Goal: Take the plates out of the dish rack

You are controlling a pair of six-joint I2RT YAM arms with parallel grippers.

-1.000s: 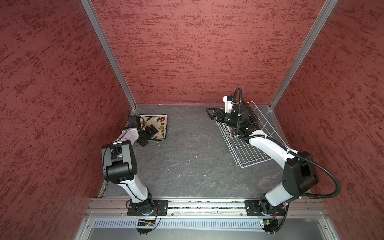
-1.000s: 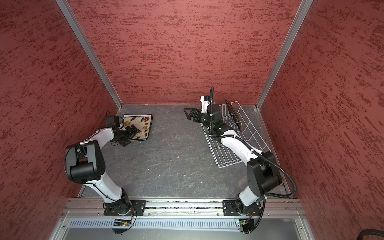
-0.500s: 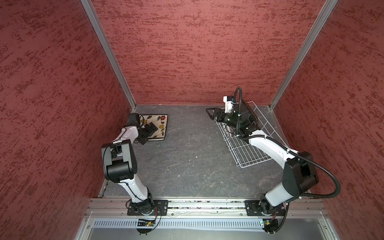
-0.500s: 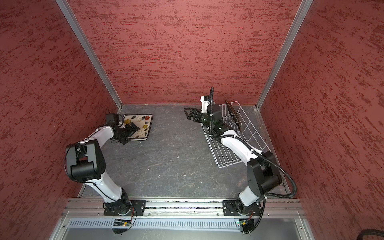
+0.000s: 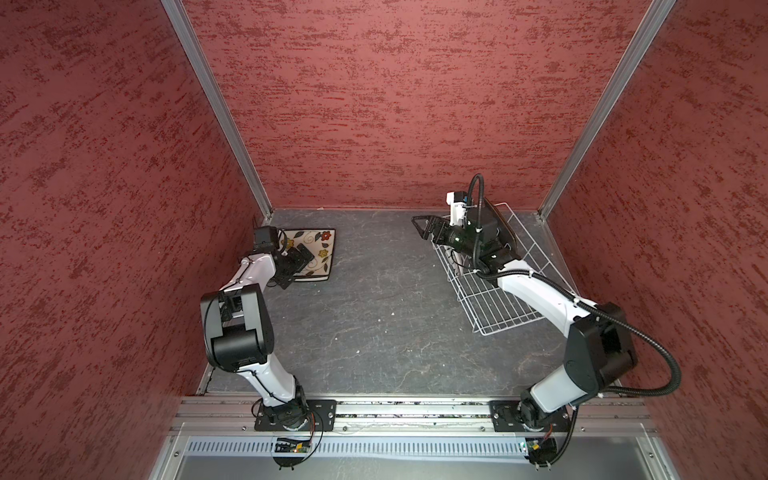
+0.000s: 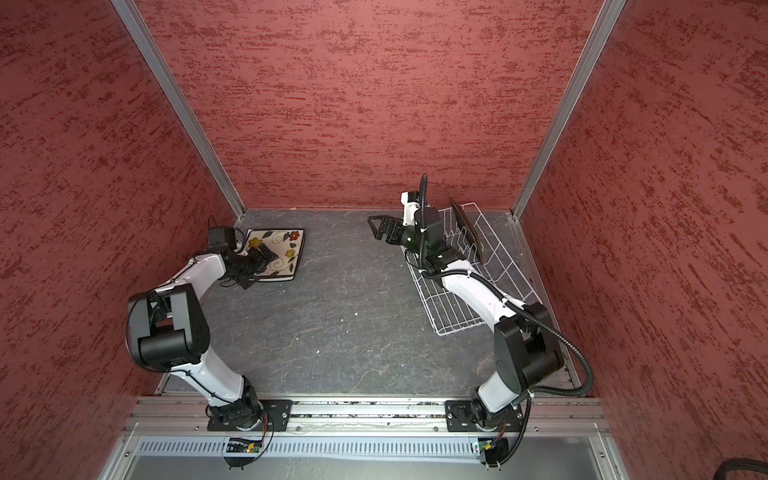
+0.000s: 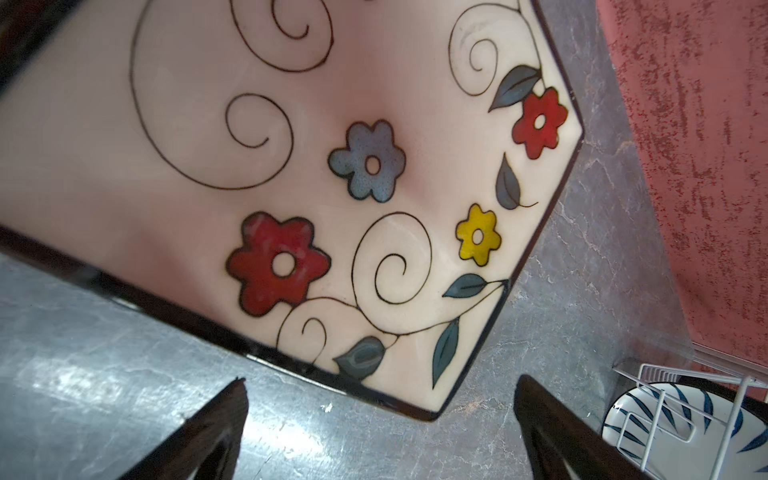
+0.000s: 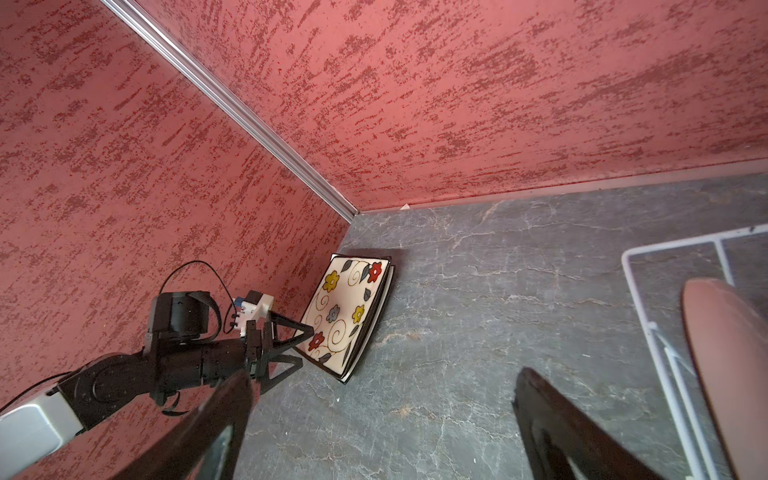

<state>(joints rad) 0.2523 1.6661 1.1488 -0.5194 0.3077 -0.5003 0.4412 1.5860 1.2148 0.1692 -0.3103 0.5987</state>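
the dish rack (image 5: 498, 299) is sitting right on the tabletop (image 5: 374, 311), a black plate (image 6: 467, 232) and a streaked round plate (image 7: 648, 415) in its far end. the right pincer (image 5: 422, 227) is hovering beside them, wide open and empty; next, i judge, it needs to be pinching a rim. far left, the left pincer (image 7: 380, 384) is gaping empty above the unloaded floral plate (image 5: 320, 245).

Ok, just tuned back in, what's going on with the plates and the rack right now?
The floral plate lies flat in the far left corner of the table, already out of the dish rack. The left gripper hovers open just over it, holding nothing. The right gripper is open and empty too, at the rack's far end. The rack holds a dark plate standing on edge and a round streaked plate, so unloading is not finished.
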